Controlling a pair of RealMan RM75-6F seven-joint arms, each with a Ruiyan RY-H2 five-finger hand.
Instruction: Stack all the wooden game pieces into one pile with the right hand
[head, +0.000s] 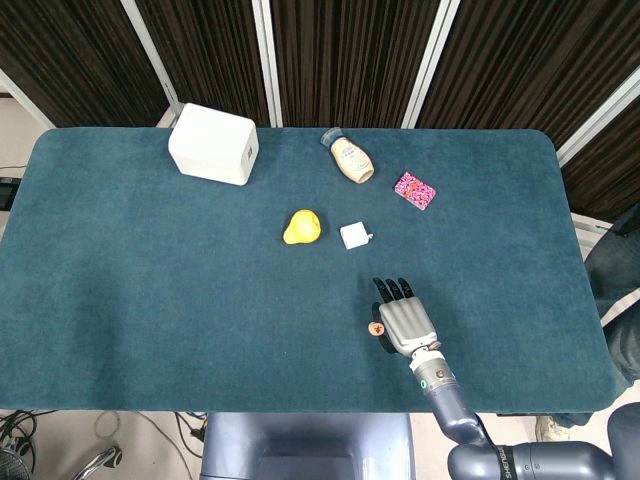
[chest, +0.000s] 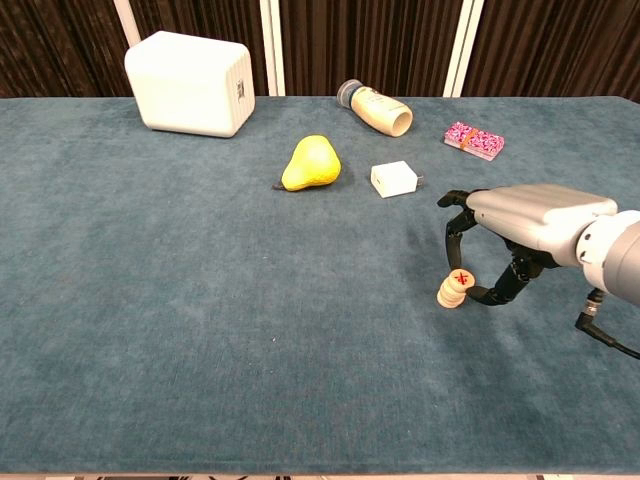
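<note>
Several round wooden game pieces form a small pile near the table's front right. The top piece (chest: 459, 279), marked with a red character, leans to the right on the lower pieces (chest: 448, 297). From above, the head view shows the pile as a single disc (head: 376, 328). My right hand (chest: 525, 228) (head: 405, 320) arches over the pile from the right. One finger comes down onto the top piece and the thumb curls in under its right side, pinching it. The left hand appears in neither view.
A yellow pear (head: 301, 227) and a small white charger (head: 354, 236) lie mid-table beyond the hand. Farther back are a white box (head: 214, 145), a bottle on its side (head: 349, 158) and a pink packet (head: 414, 190). The table's front edge is close behind the hand.
</note>
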